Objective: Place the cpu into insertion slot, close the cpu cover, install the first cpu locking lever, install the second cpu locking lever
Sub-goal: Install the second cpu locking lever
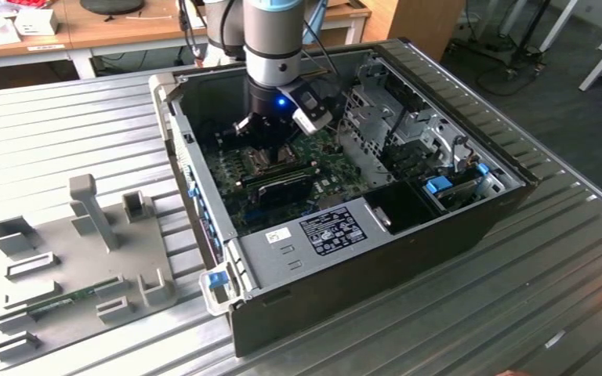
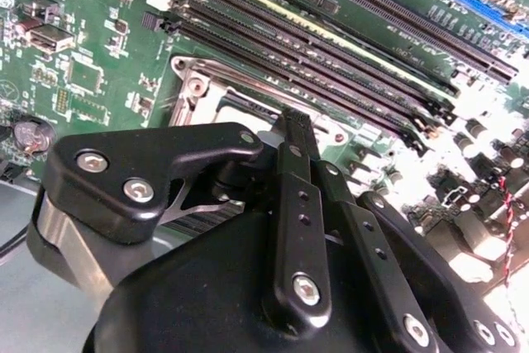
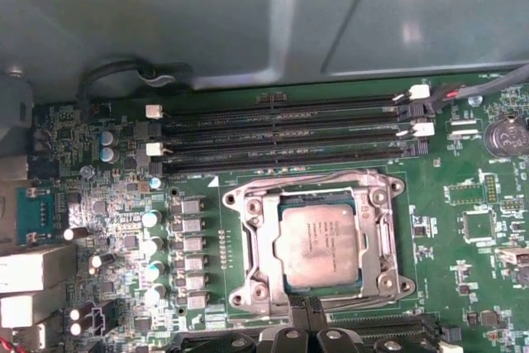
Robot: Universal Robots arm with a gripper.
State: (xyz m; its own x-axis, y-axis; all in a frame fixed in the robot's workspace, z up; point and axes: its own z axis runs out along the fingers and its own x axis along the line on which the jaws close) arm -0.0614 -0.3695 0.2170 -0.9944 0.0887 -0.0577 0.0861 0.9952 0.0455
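In the first wrist view the cpu point(image 3: 318, 245) lies flat in the insertion slot point(image 3: 276, 247), its silvery-beige face up. The silver cpu cover point(image 3: 248, 237) is down around it, framing the chip through its cut-out. Thin metal lever rods run along the frame's edges; whether they are latched I cannot tell. My gripper point(image 3: 310, 332) hovers at the socket's edge, fingers together and holding nothing. The second wrist view has the fingertip point(image 2: 295, 126) just over the cover point(image 2: 194, 80). In the exterior view the gripper point(image 1: 272, 157) reaches down into the open computer case point(image 1: 469, 227) above the green board.
Long black memory slots point(image 3: 281, 134) run beside the socket, with a grey case wall point(image 3: 248, 14) beyond them. A grey drive cage point(image 1: 385, 117) stands on the exterior view's right of the arm. A grey fixture plate point(image 1: 81, 258) lies on the ribbed table at the exterior view's left.
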